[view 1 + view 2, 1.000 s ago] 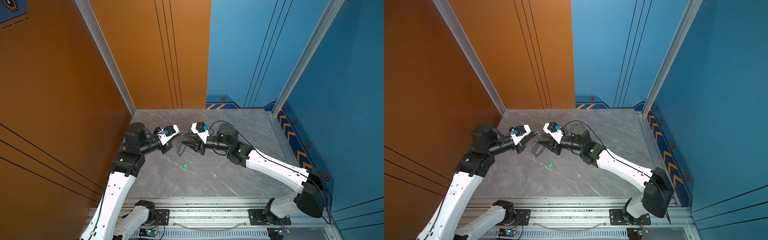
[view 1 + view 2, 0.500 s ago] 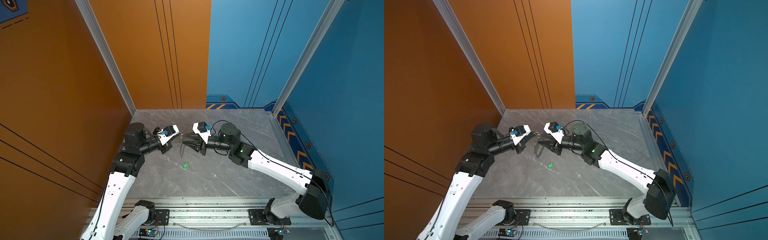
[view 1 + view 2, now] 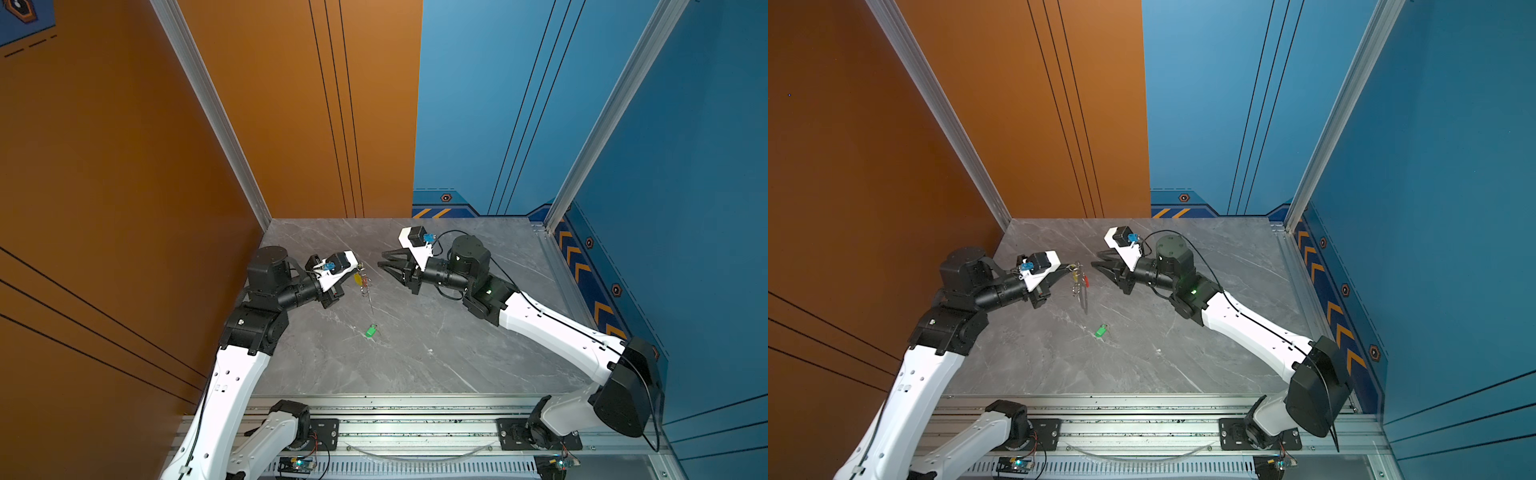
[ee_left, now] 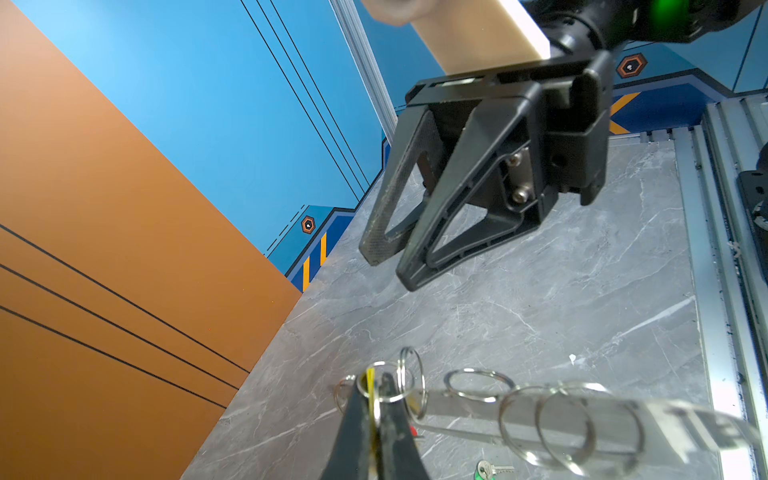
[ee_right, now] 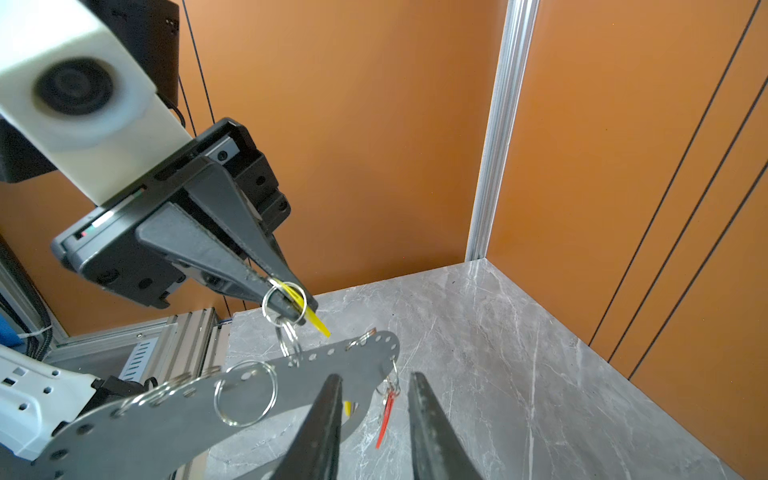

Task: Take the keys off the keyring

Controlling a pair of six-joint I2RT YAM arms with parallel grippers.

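Observation:
My left gripper point(image 3: 358, 266) point(image 4: 376, 384) is shut on the yellow tag point(image 5: 309, 318) of a key, with a silver ring looped round one fingertip. From those rings the keyring point(image 5: 249, 395) hangs above the table, a flat grey plate seen edge-on in both top views point(image 3: 369, 299). A red-tagged key point(image 5: 386, 415) point(image 3: 1086, 280) dangles from the plate's end. My right gripper point(image 3: 380, 264) point(image 5: 375, 375) is open and holds nothing; it faces the keyring from a short gap to the right, and the red tag shows between its fingers in the right wrist view. A green-tagged key point(image 3: 370, 331) lies loose on the table.
The grey marble table point(image 3: 415, 357) is walled by an orange panel point(image 3: 124, 208) on the left and blue panels point(image 3: 665, 208) at the back and right. An aluminium rail point(image 3: 415, 419) runs along the front edge.
My right gripper has drawn back to the right, away from the keyring, and its jaws have narrowed. The left gripper has stayed put, but the hanging keyring has swung and turned.

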